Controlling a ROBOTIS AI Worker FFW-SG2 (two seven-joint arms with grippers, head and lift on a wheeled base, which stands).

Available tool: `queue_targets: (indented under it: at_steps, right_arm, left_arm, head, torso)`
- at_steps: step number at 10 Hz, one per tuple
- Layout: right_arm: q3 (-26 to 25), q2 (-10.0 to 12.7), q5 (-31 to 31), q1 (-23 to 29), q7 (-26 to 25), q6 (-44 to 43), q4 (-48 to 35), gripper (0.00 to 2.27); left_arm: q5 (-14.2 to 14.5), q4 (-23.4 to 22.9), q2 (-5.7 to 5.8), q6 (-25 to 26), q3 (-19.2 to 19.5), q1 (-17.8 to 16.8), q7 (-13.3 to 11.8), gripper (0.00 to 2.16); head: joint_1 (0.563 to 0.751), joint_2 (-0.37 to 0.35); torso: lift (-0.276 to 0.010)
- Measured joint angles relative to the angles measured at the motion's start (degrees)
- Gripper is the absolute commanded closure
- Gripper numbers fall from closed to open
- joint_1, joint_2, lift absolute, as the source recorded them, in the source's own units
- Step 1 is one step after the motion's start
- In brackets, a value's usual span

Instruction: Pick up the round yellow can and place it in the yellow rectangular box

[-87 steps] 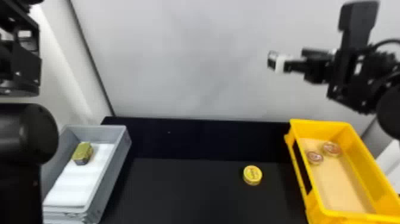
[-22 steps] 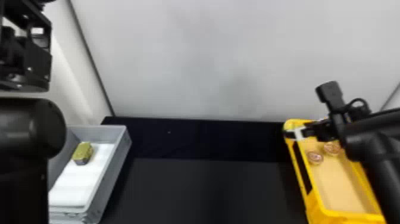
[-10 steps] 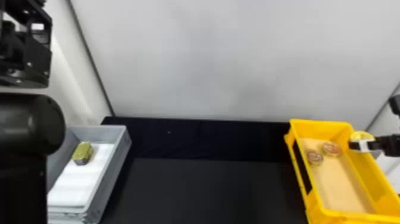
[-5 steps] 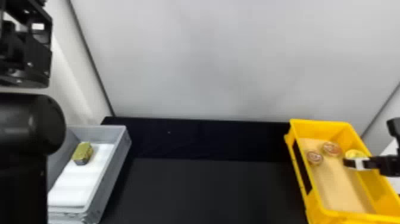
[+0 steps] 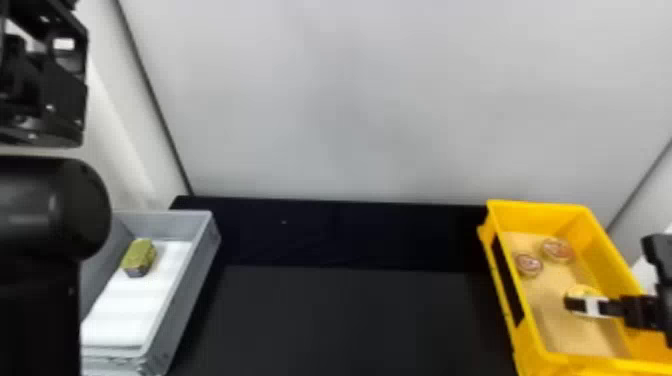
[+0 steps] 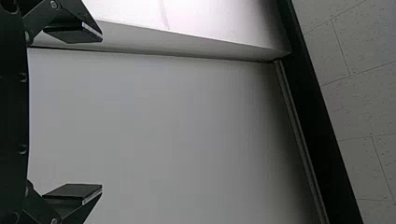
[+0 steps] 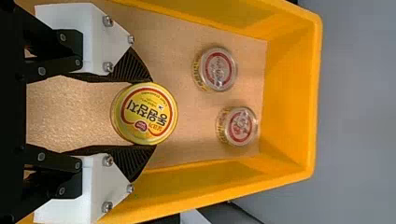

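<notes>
Right, the round yellow can (image 7: 144,113) sits between the ridged black fingers of the right gripper (image 5: 577,301), toward their tips, its printed face to the wrist camera. The grip is closed on it, one finger against either side, parted by the can's width. Left gripper (image 5: 50,95) now: parked at the upper left of the head view, its fingers wide apart in the left wrist view, nothing between them.

Down to the yellow rectangular box (image 5: 540,212): the can is inside its rim, over the tan floor. Whether it touches that floor, I can't tell. The right arm lies across the right-hand wall, and that's the side edge near the can. There's bare floor on the robot's side of it, and a strip between it and the two clear-topped tins, one (image 5: 528,264) left of the other (image 5: 557,250), near the far end wall.

Across the black table (image 5: 350,320), well apart on the left, stands a gray box (image 5: 192,280) with a yellow-green block (image 5: 139,256) on its white liner (image 5: 130,305). Behind everything, the pale wall (image 5: 350,100).
</notes>
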Motion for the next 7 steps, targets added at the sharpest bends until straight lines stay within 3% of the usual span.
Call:
queue_targets:
  at_steps: [5, 7]
  right_arm:
    - [0.33, -0.68, -1.97, 0.26, -0.24, 0.14, 3.86, 0.60]
    - [0.52, -0.70, -2.10, 0.28, -0.95, 1.38, 3.74, 0.06]
  left_arm:
    - [0.00, 0.00, -0.04, -0.08, -0.09, -0.02, -0.02, 0.14]
    - [0.00, 0.00, -0.07, -0.10, -0.11, -0.04, -0.04, 0.14]
  head:
    - [0.663, 0.054]
    - [0.663, 0.054]
  torso:
    - [-0.007]
    - [-0.007]
